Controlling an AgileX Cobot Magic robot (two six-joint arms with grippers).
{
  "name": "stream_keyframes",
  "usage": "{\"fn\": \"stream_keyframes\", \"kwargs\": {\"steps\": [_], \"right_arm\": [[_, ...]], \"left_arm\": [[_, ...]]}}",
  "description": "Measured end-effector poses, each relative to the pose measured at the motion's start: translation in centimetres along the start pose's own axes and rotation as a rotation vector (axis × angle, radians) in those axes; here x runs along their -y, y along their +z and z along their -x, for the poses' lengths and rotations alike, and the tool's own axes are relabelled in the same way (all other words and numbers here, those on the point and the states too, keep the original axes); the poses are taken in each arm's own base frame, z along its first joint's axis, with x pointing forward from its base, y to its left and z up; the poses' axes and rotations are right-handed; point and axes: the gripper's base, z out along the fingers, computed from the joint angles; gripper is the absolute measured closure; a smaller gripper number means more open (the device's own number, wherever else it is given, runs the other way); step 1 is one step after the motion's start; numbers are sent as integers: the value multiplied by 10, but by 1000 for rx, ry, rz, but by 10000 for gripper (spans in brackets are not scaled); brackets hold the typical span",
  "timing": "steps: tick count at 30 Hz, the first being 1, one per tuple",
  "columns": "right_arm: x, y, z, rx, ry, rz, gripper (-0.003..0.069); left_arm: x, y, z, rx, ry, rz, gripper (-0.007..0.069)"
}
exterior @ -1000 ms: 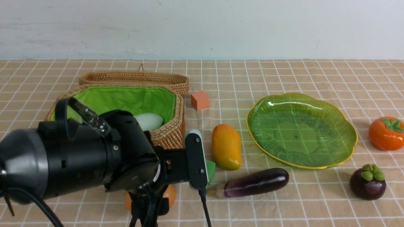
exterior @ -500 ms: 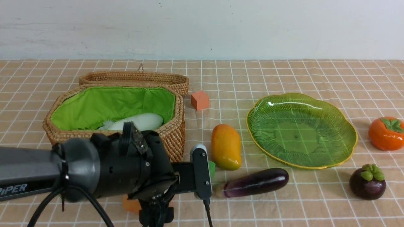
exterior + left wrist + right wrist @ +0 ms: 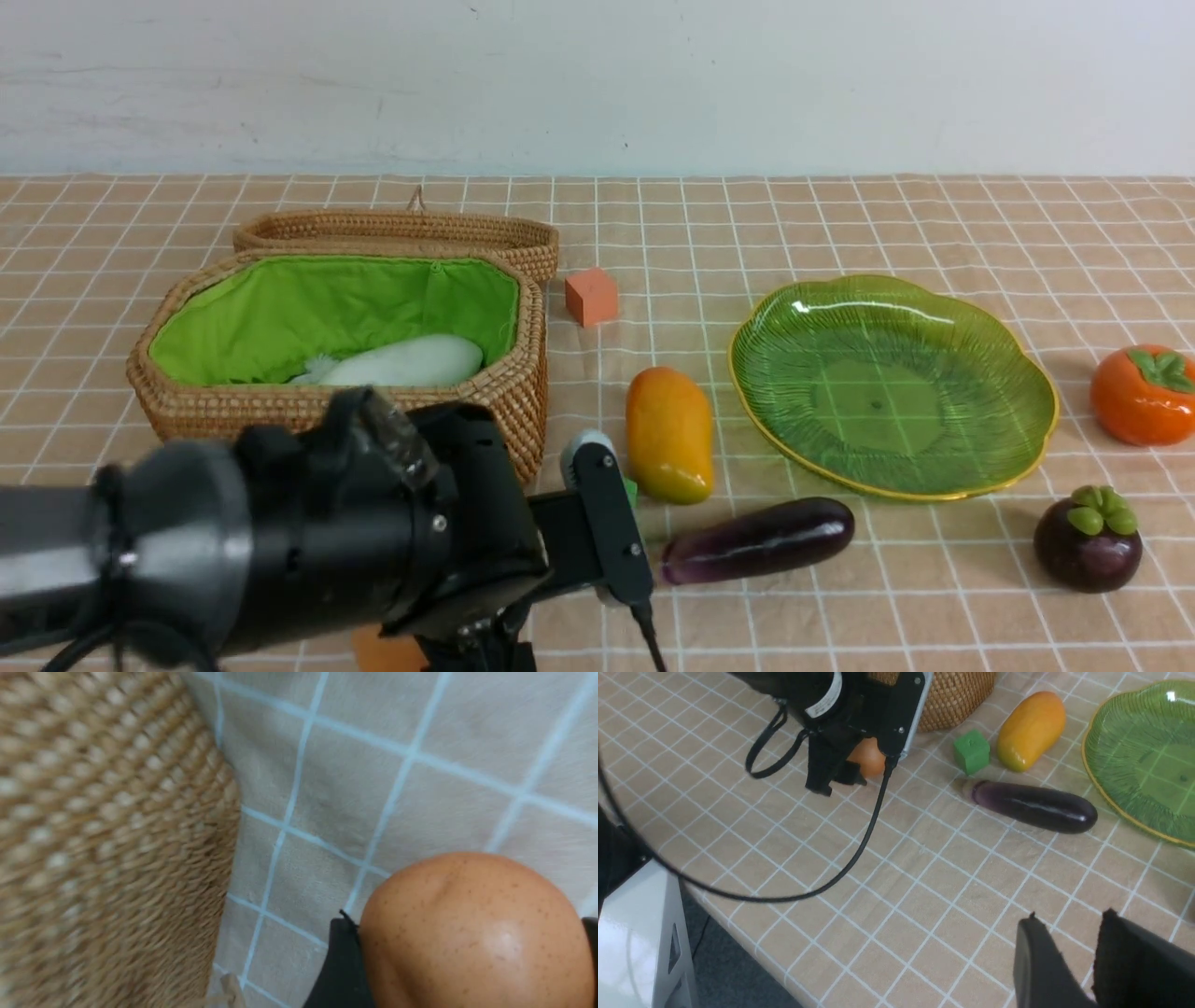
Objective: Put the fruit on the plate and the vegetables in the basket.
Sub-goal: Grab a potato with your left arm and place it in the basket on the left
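The potato [image 3: 472, 914] is sitting between the left jaws, which are spread wide apart, 1 on each side of it. 1 jaw is touching its skin. It cannot be told if the potato is being squeezed or only touched, or if it is being lifted off the table [image 3: 840, 224]. The right jaws are a little apart with nothing between them, and they are well apart from the potato. So the left arm is much the nearer one.

What matters most for the coming move is the basket [image 3: 504, 401]. It is just beside the potato, on the side away from the robot. Its woven wall is between the potato and the green cloth inside. So the potato will probably need to be carried up and over that wall.

The potato is round and lumpy, tan-orange and shiny, with tiny dark dots. No clear long side is being shown.

1 radish [image 3: 411, 362] is already in the basket. The eggplant [image 3: 761, 539] is on the table, lying left to right, near the mango [image 3: 667, 434]. The persimmon [image 3: 1144, 394] and mangosteen [image 3: 1088, 539] are beside the plate [image 3: 1050, 411], not on it.
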Motion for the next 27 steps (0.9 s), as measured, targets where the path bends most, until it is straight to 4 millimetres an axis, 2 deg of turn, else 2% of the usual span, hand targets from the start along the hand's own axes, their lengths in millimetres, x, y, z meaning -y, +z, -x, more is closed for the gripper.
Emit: {"fn": "stream_keyframes", "kwargs": {"steps": [3,5,6,7,8,9,11,13,14,16,18,19,21,24,27], "right_arm": [[2,0,9,100,0,-27,461],[4,-1,15,167,0,-44,461],[5,-2,19,205,2,-53,461],[5,-2,19,211,2,-54,461],[5,-3,22,241,8,-54,461],[5,-3,23,257,12,-52,461],[4,-3,24,272,22,-37,461],[3,-3,25,275,26,-30,459],[3,-3,25,275,26,-31,459],[2,-3,25,273,31,-20,459],[1,-3,24,269,35,-10,459],[1,-3,24,269,36,-9,459],[1,-3,24,267,39,-2,459],[1,-3,24,265,39,-2,459],[0,-3,24,266,40,0,459]], "left_arm": [[-12,-40,3,93,-65,100,72],[-35,-63,2,146,-116,204,72],[-52,-74,2,172,-134,273,72],[-55,-76,2,178,-139,285,72],[-79,-87,2,208,-164,358,72],[-94,-90,1,222,-182,394,72],[-126,-89,-2,232,-222,448,72],[-144,-79,-4,212,-236,466,72],[-146,-77,-5,206,-237,465,72],[-163,-52,-12,146,-259,457,72],[-166,-36,-14,110,-263,439,72],[-166,-35,-14,107,-264,436,72],[-166,-24,-14,86,-259,422,43],[-166,-23,-12,98,-254,421,-29],[-167,-23,-11,111,-254,426,-43]]}}
